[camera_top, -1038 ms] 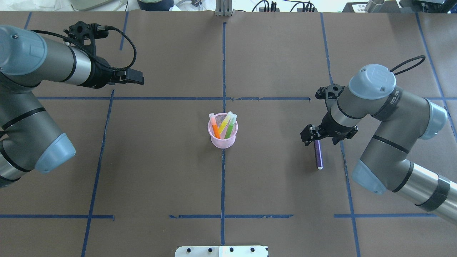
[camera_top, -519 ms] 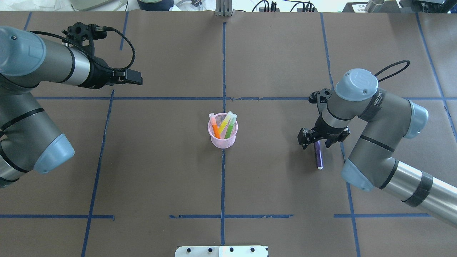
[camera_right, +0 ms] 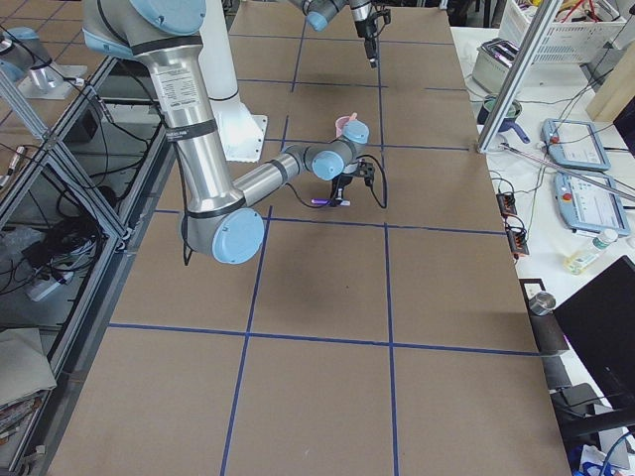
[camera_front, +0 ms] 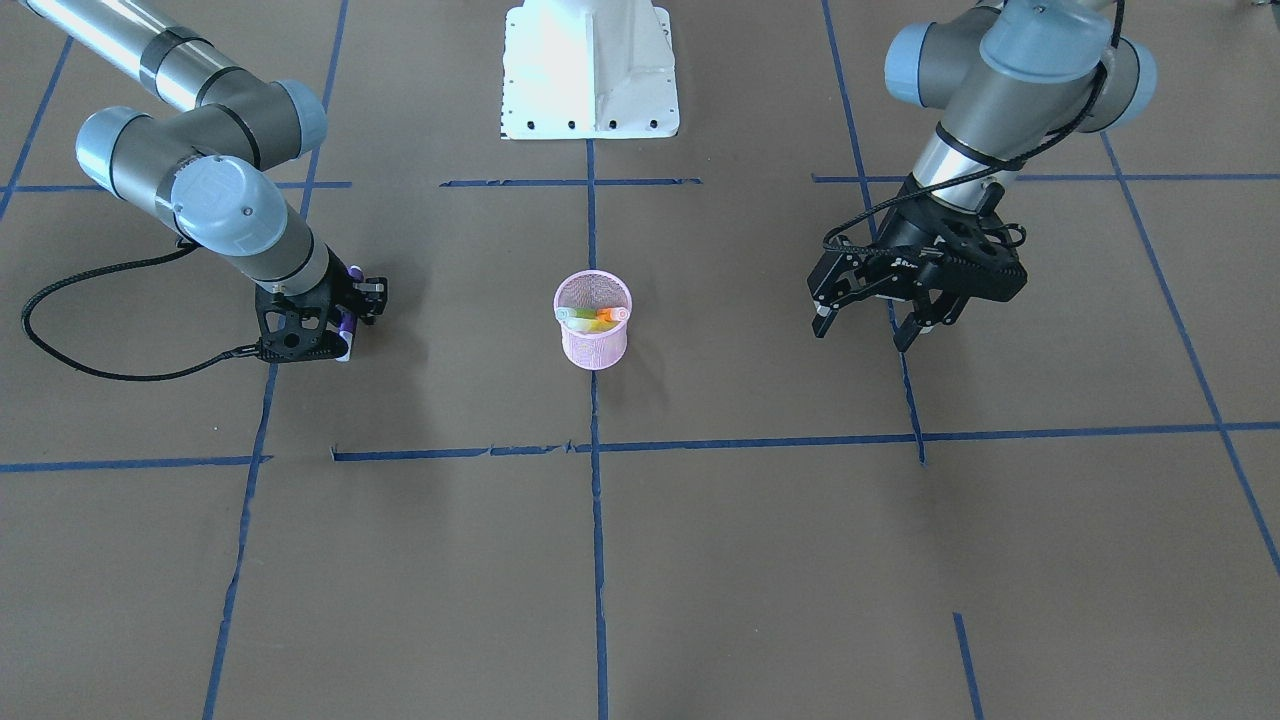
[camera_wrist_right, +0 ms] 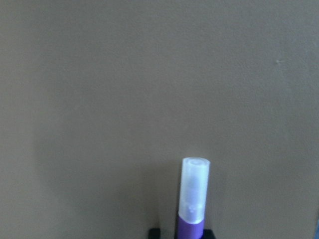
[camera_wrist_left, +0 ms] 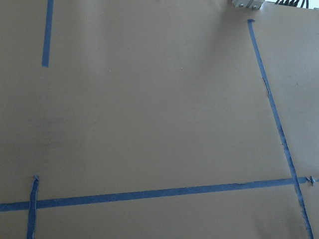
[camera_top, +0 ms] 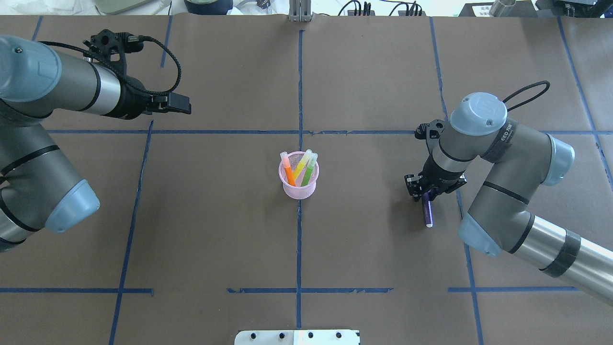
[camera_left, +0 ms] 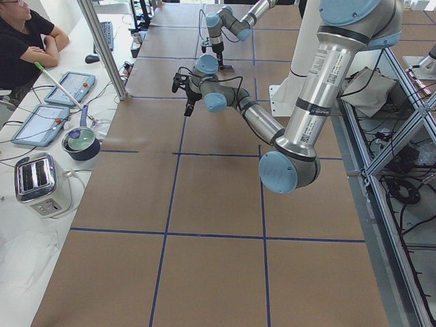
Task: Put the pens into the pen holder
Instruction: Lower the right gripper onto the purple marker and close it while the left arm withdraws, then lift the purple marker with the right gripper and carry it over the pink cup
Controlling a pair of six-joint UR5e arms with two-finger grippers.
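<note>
So the small round pink wire-mesh pen holder (camera_top: 299, 188) sits upright pretty much dead centre on the brown paper-covered table (camera_top: 215, 215), right on one of the blue tape lines (camera_top: 300, 86). It's got three pens standing in it, cap ends poking up over the rim: an orange pen (camera_top: 288, 172) on the left, a yellow pen (camera_top: 302, 165) leaning across the middle and a green pen (camera_top: 309, 173) on the right. The slim purple marker-style pen (camera_top: 427, 213) with the pale translucent cap is well apart from the cup, off on the robot's right side, down low at the table. The right gripper (camera_top: 427, 192) has its fingers pinched in on the purple end, and the cap end sticks out away from the robot. The right wrist view is basically just that cap pointing away over bare paper. Can't tell if the pen is actually off the surface or not. The left gripper (camera_front: 865, 330) hangs above the table on the other side, fingers spread wide with nothing between them, nowhere near the cup.
</note>
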